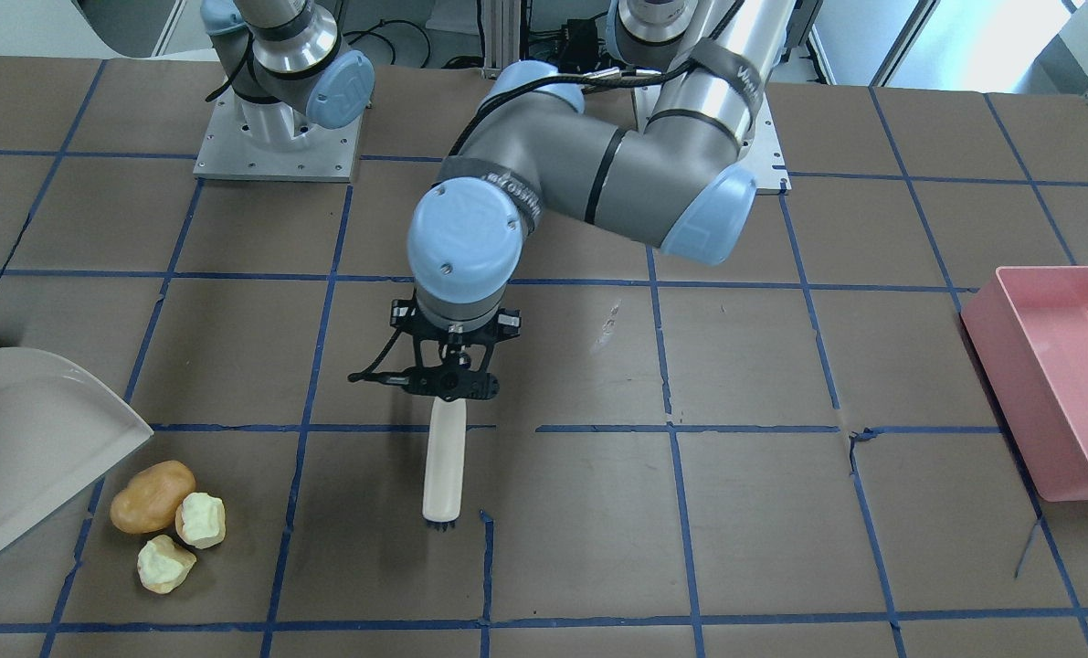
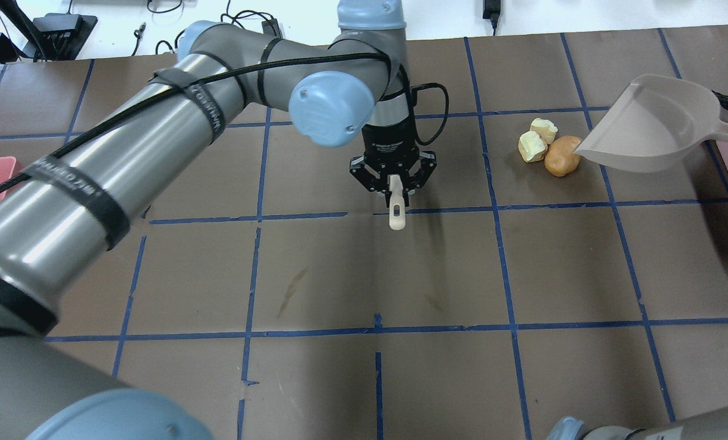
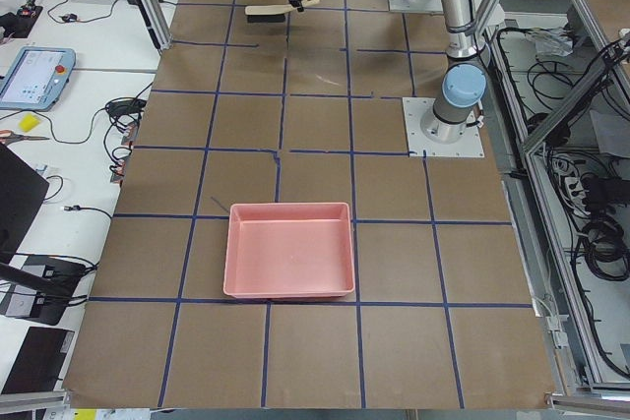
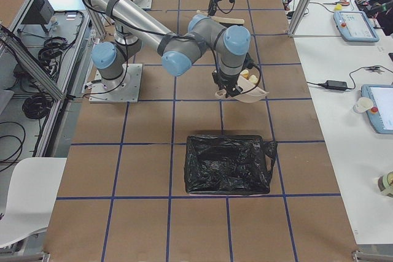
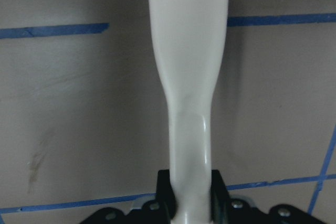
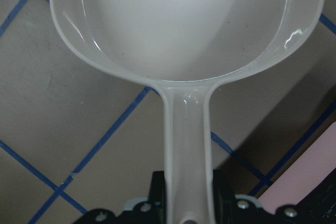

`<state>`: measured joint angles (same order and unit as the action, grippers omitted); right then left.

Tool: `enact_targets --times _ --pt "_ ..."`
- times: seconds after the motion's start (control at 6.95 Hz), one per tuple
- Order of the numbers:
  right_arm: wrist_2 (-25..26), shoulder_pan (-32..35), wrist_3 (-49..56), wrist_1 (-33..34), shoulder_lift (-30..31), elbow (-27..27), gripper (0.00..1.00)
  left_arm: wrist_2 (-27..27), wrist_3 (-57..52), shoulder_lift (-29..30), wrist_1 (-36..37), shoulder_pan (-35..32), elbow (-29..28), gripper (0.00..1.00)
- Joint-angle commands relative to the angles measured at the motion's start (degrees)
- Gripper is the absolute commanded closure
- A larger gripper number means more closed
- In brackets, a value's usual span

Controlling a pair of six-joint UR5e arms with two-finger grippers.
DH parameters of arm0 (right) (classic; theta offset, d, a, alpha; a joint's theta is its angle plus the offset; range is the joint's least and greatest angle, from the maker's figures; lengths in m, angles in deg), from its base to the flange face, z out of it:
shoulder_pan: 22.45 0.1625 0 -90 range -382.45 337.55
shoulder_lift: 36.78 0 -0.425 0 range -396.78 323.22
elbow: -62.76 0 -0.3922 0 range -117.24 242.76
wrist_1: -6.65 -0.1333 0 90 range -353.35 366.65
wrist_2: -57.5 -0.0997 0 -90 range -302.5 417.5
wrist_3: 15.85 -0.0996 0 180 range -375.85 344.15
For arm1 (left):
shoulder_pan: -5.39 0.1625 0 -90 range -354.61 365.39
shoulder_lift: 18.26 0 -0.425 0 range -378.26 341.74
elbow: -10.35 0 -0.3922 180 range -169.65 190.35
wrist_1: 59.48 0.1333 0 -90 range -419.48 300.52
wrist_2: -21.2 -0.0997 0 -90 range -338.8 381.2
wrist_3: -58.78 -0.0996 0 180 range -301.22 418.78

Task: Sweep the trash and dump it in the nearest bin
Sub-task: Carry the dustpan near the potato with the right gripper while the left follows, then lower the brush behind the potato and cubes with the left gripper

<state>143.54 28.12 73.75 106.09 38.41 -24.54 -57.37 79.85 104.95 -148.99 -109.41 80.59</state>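
Gripping the brush [image 1: 444, 466], the left hand [image 1: 452, 382] has the trash [image 2: 559, 156] well off to its right, just beside the right hand's [image 6: 188, 203] held dustpan [image 2: 651, 131].

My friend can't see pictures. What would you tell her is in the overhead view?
The robot's left arm reaches over the middle of a brown table, its jaws shut on a cream brush. At the picture's upper right, a tan potato-shaped lump and two pale chunks lie together beside a grey dustpan.
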Motion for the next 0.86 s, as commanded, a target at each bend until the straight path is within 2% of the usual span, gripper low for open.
enact_targets --times 0.0,0.14,0.29,0.58,0.72 --pt "0.5 -3.3 22.1 2.0 -6.0 2.5 1.00 2.4 1.8 8.9 -3.6 -3.0 -14.2 0.98" --pt "0.4 -3.0 31.1 6.9 -7.4 2.4 1.00 3.4 1.9 10.5 -4.4 -3.2 -15.8 0.97" --pt "0.3 -2.9 34.0 8.2 -10.8 4.1 1.00 5.9 2.4 10.7 -4.3 -3.2 -16.4 0.96" --pt "-0.3 -0.5 35.7 7.4 -18.6 11.8 1.00 8.2 4.0 12.3 -4.4 -4.0 -18.4 0.94" --pt "0.1 2.5 35.7 6.6 -19.5 15.2 1.00 8.3 6.0 14.0 -4.7 -5.7 -19.9 0.93"
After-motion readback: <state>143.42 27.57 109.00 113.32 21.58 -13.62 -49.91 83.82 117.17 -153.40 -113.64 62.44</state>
